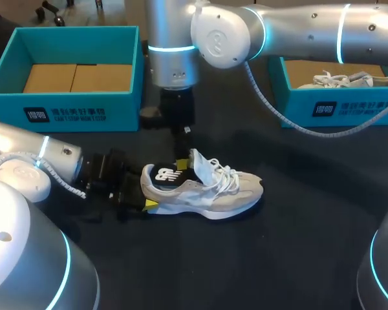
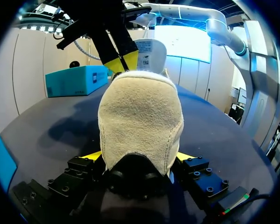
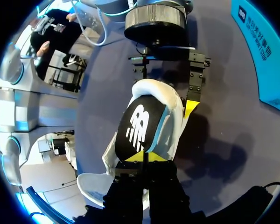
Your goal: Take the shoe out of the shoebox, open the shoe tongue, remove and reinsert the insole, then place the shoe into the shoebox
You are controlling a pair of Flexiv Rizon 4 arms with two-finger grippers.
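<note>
Left to right: an open teal shoebox (image 1: 64, 106), lined with cardboard (image 1: 77, 77), stands at the tabletop's (image 1: 310, 219) far left. The left tool (image 2: 139, 161) clamps the heel of the shoe (image 1: 213, 194), with one yellow tip on each side of the cream suede heel patch. The shoe lies on its sole mid-tabletop with its toe to the right. It is beige and white with white laces (image 1: 223, 174), and its tongue (image 1: 200, 161) is raised. A black insole (image 3: 137, 128) with a white logo rises from the opening, and the right tool (image 3: 144, 157) has its shut tips at the insole's middle, by the tongue. A second teal box (image 1: 349, 106) at the far right holds another pale shoe (image 1: 336, 79).
</note>
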